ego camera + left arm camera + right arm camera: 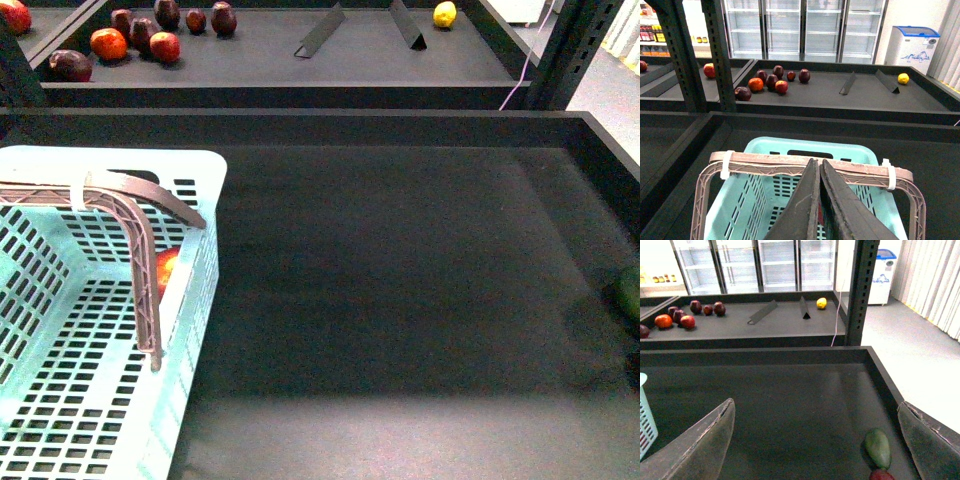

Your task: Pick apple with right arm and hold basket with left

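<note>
The pale mint-blue basket (60, 400) stands at the near left of the dark shelf, also seen in the left wrist view (760, 200). My left gripper (150, 345) reaches into it, shut on the basket; in its wrist view the jaws (818, 162) are pressed together. The apple (165, 268), red with a yellowish patch, lies inside the basket against its right wall, partly hidden by the basket's handle. Well apart from the basket, my right gripper (815, 440) hangs wide open over bare shelf floor with nothing between its fingers. It is out of the front view.
A dark green fruit (877, 447) and a small red fruit (881, 475) lie by the shelf's right wall (610, 150). The back shelf holds several dark and red fruits (140, 35), two dividers (320, 35) and a yellow fruit (444, 14). An upright post (862, 290) stands right.
</note>
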Controlling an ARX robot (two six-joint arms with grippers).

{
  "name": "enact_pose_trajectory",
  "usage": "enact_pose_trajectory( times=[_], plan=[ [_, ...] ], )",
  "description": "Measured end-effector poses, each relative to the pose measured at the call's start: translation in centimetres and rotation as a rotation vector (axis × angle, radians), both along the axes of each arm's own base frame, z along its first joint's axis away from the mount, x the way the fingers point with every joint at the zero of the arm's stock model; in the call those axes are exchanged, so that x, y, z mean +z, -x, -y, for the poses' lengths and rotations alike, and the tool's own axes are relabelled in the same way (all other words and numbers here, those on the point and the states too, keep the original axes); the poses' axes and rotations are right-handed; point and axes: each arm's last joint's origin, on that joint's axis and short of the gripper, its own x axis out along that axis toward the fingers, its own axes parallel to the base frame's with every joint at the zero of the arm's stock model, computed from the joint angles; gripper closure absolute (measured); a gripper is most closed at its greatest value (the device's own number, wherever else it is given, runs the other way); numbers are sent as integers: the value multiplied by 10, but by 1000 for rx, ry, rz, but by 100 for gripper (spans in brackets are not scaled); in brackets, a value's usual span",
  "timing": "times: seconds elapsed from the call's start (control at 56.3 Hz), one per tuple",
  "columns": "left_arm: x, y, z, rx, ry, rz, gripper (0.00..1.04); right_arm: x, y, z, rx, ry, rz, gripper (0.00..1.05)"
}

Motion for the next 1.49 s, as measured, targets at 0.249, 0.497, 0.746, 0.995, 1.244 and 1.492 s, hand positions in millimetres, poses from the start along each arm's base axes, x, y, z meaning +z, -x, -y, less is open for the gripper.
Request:
enact_pose_trajectory(
  times=[0.249,0.497,0.746,0.995,1.244,1.492],
  plan=[
    [-1,5,0,0,0,-2,101,0,0,0,0,0,0,9],
    [-3,15,0,0,0,-6,101,0,0,0,0,0,0,9],
    [-3,15,0,0,0,-6,101,0,0,0,0,0,0,9],
    [-3,15,0,0,0,-6,82,0,0,0,0,0,0,9],
    [-3,15,0,0,0,-6,34,0,0,0,0,0,0,9],
    [-3,15,0,0,-2,-6,7,0,0,0,0,0,0,9]
  ],
)
